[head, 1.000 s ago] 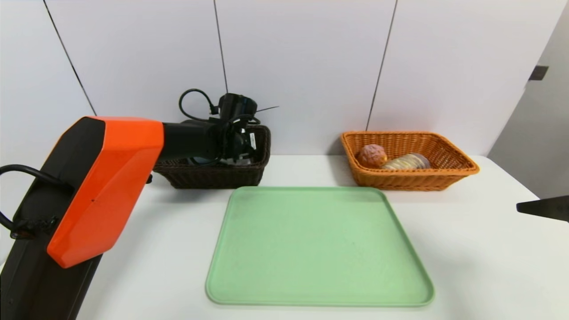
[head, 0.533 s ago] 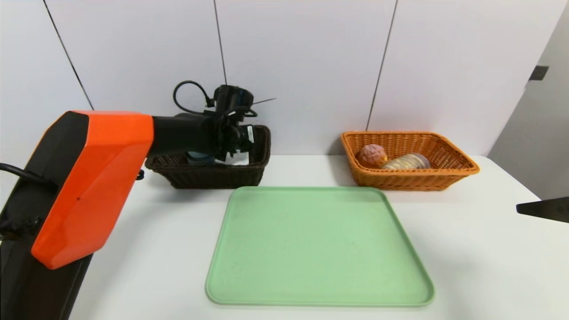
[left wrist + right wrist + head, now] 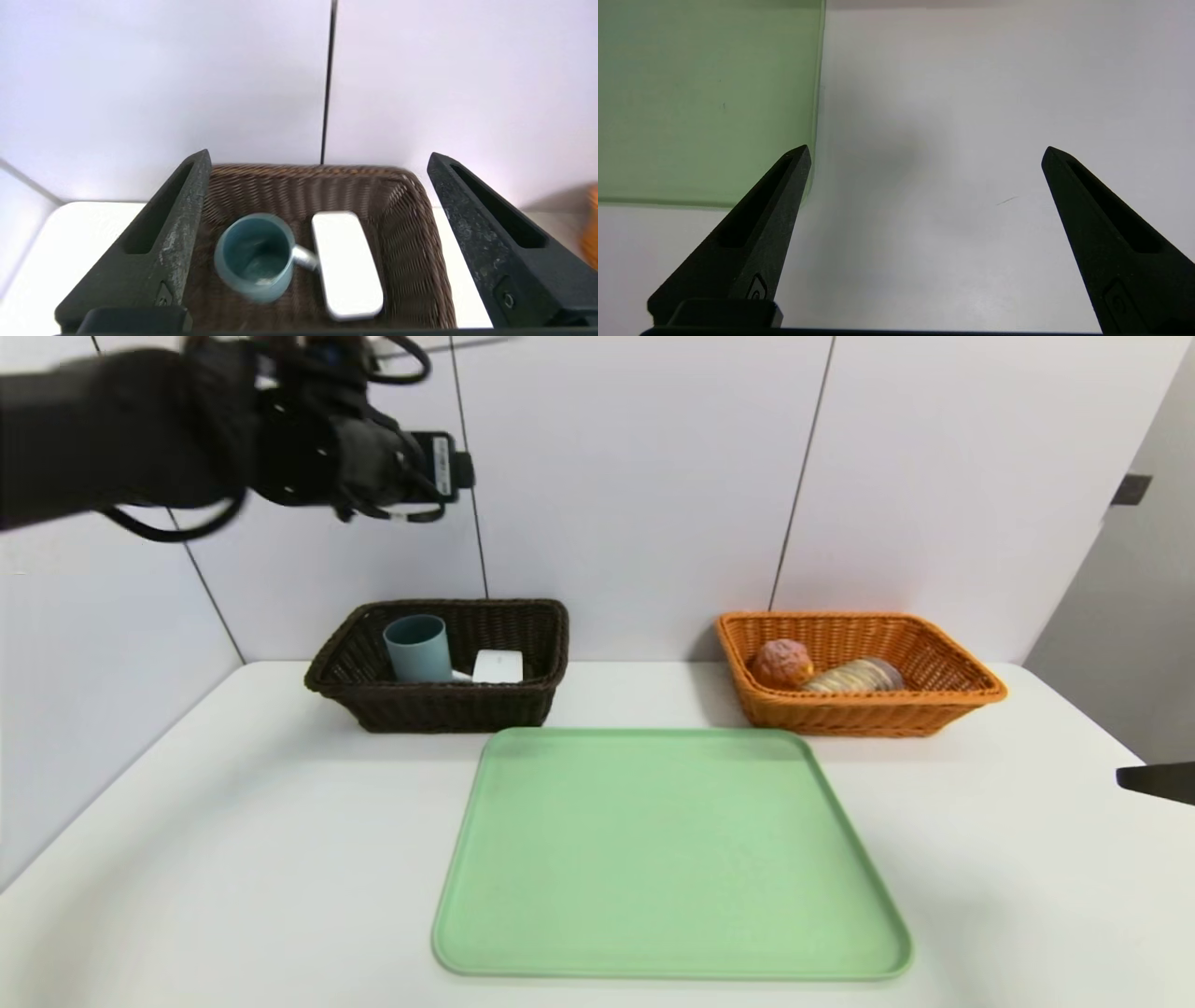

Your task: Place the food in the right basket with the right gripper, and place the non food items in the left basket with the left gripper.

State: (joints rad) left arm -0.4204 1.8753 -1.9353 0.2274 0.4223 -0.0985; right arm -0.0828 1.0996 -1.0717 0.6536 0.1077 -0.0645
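The dark brown left basket (image 3: pixel 439 707) holds the non food items: an upright grey-blue cup (image 3: pixel 417 649) and a flat white case (image 3: pixel 498 665), with the cup's short pale handle between them. My left gripper (image 3: pixel 415 476) hangs high above that basket near the wall. It is open and empty (image 3: pixel 317 153). The orange right basket (image 3: pixel 859 714) holds the food: a round orange-pink bun (image 3: pixel 782 663) and the ridged loaf (image 3: pixel 854 676). My right gripper (image 3: pixel 925 148) stands open and empty well above the table at the right edge (image 3: pixel 1158 782).
A large green tray (image 3: pixel 667 859) with nothing on it lies in the middle of the white table (image 3: pixel 233 821). Its corner (image 3: pixel 705 93) shows beside my right gripper. White wall panels stand right behind both baskets.
My left arm has risen out of the dark brown basket to high up by the wall, its jaws spreading wider. The cup and case now show uncovered. The right arm has barely moved.
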